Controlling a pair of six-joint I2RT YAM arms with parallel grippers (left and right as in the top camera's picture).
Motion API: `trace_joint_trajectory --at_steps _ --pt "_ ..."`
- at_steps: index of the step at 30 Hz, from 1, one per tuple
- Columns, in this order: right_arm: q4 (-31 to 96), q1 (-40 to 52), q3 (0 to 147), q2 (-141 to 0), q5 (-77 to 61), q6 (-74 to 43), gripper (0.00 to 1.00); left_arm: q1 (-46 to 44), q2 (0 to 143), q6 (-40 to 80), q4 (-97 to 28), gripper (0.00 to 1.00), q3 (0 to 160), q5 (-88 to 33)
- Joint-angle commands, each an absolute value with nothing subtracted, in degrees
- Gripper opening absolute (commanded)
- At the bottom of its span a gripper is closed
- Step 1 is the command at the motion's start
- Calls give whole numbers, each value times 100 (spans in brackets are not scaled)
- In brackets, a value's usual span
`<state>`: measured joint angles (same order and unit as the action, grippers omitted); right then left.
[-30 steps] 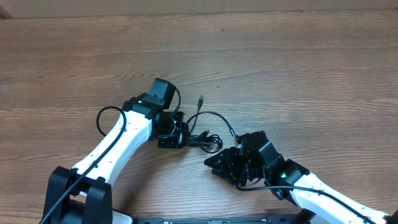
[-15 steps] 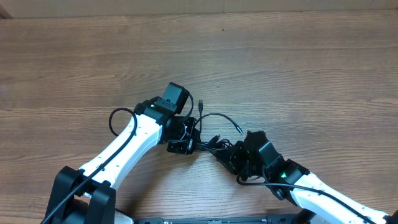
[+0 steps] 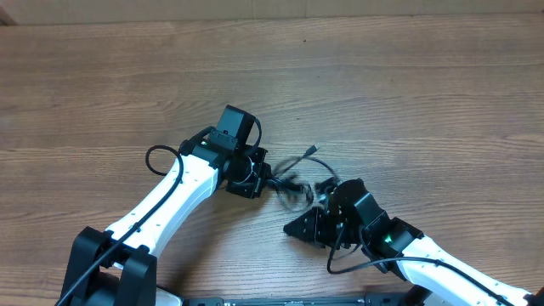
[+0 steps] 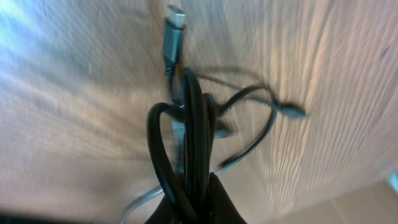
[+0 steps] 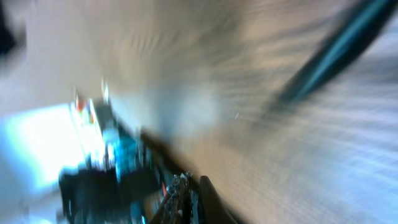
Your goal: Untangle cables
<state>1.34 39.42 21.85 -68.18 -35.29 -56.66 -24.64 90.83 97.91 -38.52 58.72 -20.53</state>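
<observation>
**Overhead view, lower centre.** The left gripper (image 3: 254,176) is clenched on the cables (image 3: 293,185), a dark, blurred tangle over the wooden table (image 3: 408,85) between the two arms. One plug end (image 3: 312,150) projects at the tangle's upper right. In the left wrist view, several black loops are pinched between the fingers, with a silver plug (image 4: 175,28) at top centre. The right gripper (image 3: 293,228), just below the tangle, is closed. Whether it grips a cord cannot be told.

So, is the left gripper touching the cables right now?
Touching. The left wrist view shows the cables running down into the left gripper, pinched between its closed fingertips at the bottom edge.
</observation>
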Motion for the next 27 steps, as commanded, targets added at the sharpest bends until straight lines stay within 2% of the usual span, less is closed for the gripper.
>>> trace_joint_trajectory --at_steps 1,7,10,11,13,18,25,26,27 --pt "204 3957 2182 -6827 -4744 -4425 4 -2421 9065 9717 -3680 5 5887 -1140" --pt "158 3957 2182 -6827 -5487 -3645 4 -2412 9065 10090 -3498 10 5887 -1116" --pt "178 3957 2182 -6827 -5627 -3533 4 -2390 9065 10097 -3529 5 5887 -1055" --pt "176 3957 2182 -6827 -5546 -3583 9 -2392 9065 10095 -3548 4 5887 -1085" --pt "176 3957 2182 -6827 -5030 -4001 38 -2401 9065 10095 -3612 5 5887 -1264" --pt "178 3957 2182 -6827 -3387 -6217 70 -2412 9065 10248 -3927 5 5887 -1916" --pt "176 3957 2182 -6827 -2244 -7959 73 -2414 9065 10860 -4191 4 5887 -2886" --pt "176 3957 2182 -6827 -2097 -8138 72 -2416 9065 10938 -4191 4 5887 -3020" --pt "174 3957 2182 -6829 -1865 -8433 66 -2445 9065 11006 -4185 4 5887 -3109"
